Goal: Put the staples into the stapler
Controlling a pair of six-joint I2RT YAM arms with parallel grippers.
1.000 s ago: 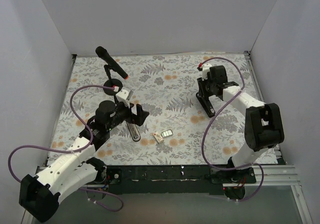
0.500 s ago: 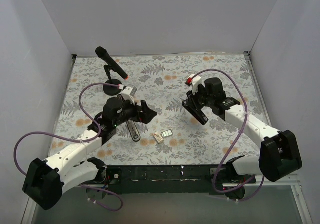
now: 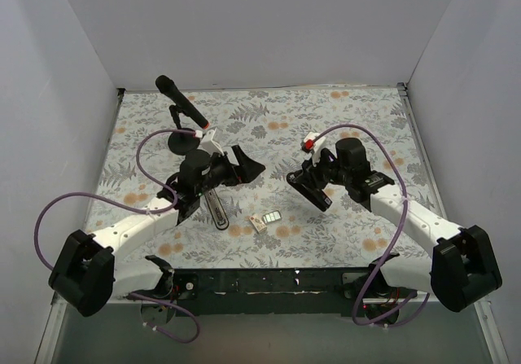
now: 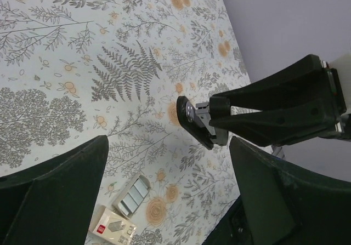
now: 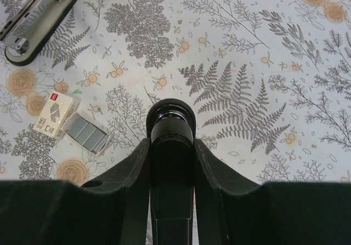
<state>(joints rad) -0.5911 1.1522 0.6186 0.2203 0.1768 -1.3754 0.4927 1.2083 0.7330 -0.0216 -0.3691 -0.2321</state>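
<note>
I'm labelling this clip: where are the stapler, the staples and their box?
stapler (image 5: 44,13), right wrist view, grey metal rail.
staples (image 5: 85,131), right wrist view, middle of the block.
box (image 5: 53,112), right wrist view, printed top.

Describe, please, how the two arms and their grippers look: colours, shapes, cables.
Both the left arm and right arm have white links with bulky black joints. The left gripper and right gripper have black, tapering fingers. A looping purple cable runs along each arm.
</note>
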